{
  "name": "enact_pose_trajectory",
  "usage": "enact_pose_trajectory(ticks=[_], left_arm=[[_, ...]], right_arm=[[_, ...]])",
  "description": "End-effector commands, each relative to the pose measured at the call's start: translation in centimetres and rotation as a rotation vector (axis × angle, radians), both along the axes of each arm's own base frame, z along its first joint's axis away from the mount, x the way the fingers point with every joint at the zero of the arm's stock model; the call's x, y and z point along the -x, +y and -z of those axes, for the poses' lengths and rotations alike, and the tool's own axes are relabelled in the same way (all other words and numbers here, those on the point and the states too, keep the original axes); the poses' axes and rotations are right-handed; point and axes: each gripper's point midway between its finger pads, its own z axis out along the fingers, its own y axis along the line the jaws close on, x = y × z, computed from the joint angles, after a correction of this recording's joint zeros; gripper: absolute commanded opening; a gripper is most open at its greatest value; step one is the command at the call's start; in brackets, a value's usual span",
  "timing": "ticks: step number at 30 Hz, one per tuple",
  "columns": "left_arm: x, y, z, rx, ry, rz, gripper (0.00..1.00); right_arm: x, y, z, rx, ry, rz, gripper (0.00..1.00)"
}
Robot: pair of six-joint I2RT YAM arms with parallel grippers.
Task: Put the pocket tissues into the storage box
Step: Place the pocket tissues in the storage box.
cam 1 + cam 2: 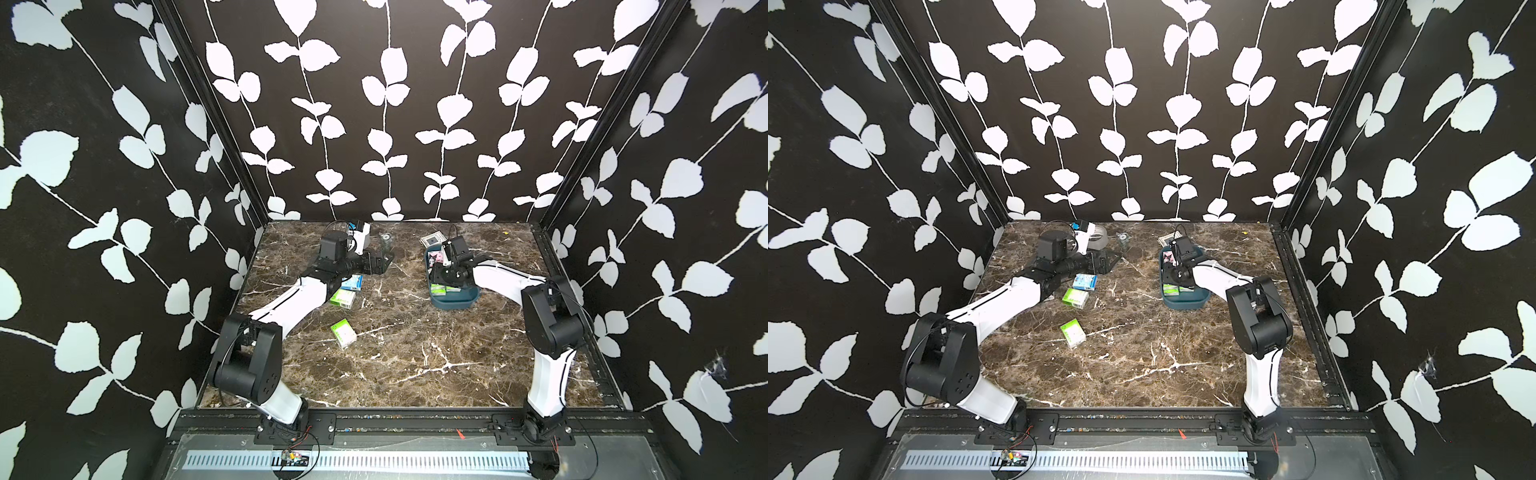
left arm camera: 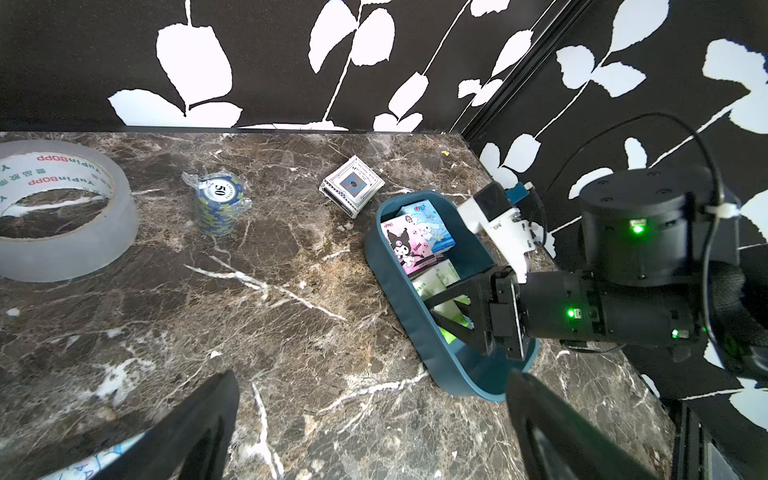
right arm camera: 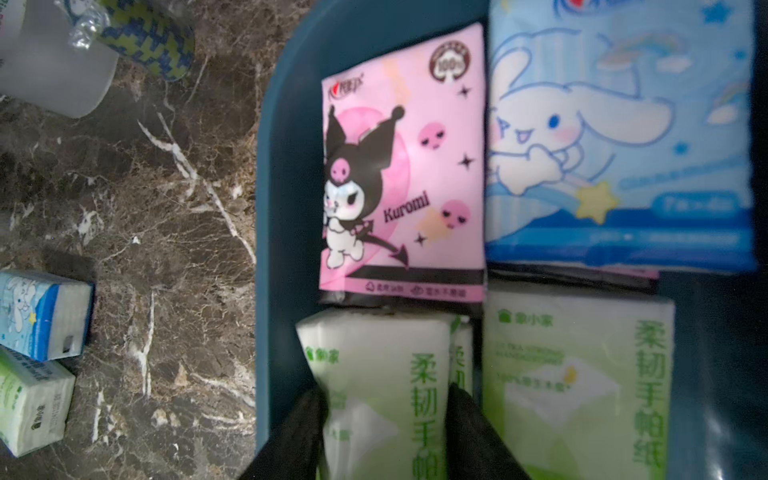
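**Placement Step: Release Unconfirmed**

Three pocket tissues (image 1: 343, 332) lay loose on the table's (image 1: 415, 357) left half, well apart from the storage box (image 1: 453, 305) toward the right edge. Left gripper (image 2: 372, 378) stood spread wide, empty. Right gripper (image 3: 384, 399) flanked a green pack (image 3: 382, 353) inside the box; grasp or release could not be determined. Recommended: part the jaws fully, then lift straight, sparing the Kuromi pack (image 3: 401, 166) touching beyond.

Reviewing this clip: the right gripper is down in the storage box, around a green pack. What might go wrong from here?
1. The right gripper closely straddles a green pack inside the storage box; lifting could drag it out.
2. The blue pack and a second green pack lie close beside the left arm, which might sweep them away.
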Motion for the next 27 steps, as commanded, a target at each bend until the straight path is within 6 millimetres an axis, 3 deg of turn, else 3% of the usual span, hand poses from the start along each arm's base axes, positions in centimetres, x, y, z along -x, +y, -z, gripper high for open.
enact_pose_trajectory(ticks=[1, 15, 22, 24, 27], left_arm=[[0.3, -0.1, -1.5, 0.001, -0.038, 0.008, 0.99], [0.2, 0.2, -1.7, -0.004, -0.05, -0.01, 0.99], [-0.4, 1.5, -1.8, -0.057, -0.057, -0.052, 0.99], [-0.6, 2.1, -1.9, -0.058, -0.057, -0.068, 0.99], [-1.1, 3.9, -1.7, -0.066, -0.044, -0.114, 0.99]], right_arm=[[-0.1, 0.5, -0.7, -0.002, 0.001, -0.005, 0.54], [-0.5, -0.5, -4.7, 0.043, -0.092, -0.037, 0.64], [-0.3, 0.3, -7.2, 0.043, -0.222, -0.101, 0.69], [0.1, 1.0, -8.2, 0.06, -0.269, -0.143, 0.69], [1.2, 3.8, -9.6, 0.084, -0.339, -0.258, 0.71]])
